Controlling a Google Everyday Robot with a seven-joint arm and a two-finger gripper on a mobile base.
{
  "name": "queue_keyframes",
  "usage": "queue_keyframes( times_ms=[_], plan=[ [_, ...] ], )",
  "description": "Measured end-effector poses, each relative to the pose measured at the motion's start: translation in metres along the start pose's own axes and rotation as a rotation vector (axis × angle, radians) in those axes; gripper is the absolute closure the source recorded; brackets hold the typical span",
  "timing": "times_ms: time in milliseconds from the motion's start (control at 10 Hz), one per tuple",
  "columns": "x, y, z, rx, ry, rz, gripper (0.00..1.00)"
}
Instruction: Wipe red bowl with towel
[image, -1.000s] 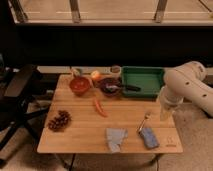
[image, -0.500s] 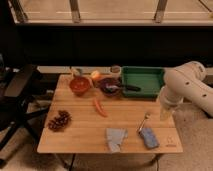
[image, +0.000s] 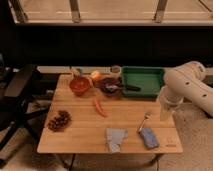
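The red bowl (image: 79, 85) sits at the back left of the wooden table (image: 82, 135). It is bright orange-red. The towel (image: 115, 138), a pale gray-blue folded cloth, lies near the front edge at the middle. My gripper (image: 165, 113) hangs at the end of the white arm (image: 184, 86) over the table's right edge. It is well to the right of both the towel and the bowl and touches neither.
A maroon bowl (image: 109, 85) with a utensil, an orange fruit (image: 95, 75), a cup (image: 115, 69) and a green tray (image: 142, 80) line the back. An orange chili (image: 100, 107), grapes (image: 59, 121), a fork (image: 144, 121) and a blue sponge (image: 149, 138) lie nearer. A chair (image: 20, 95) stands left.
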Motion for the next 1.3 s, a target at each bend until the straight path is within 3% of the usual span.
queue_keyframes(
  times_ms=[1000, 1100, 1300],
  plan=[
    [0.0, 0.0, 0.0, 0.001, -0.001, 0.0, 0.35],
    [-0.001, 0.001, 0.001, -0.002, -0.014, -0.017, 0.35],
    [-0.017, 0.009, 0.004, -0.014, -0.096, -0.098, 0.35]
  ],
)
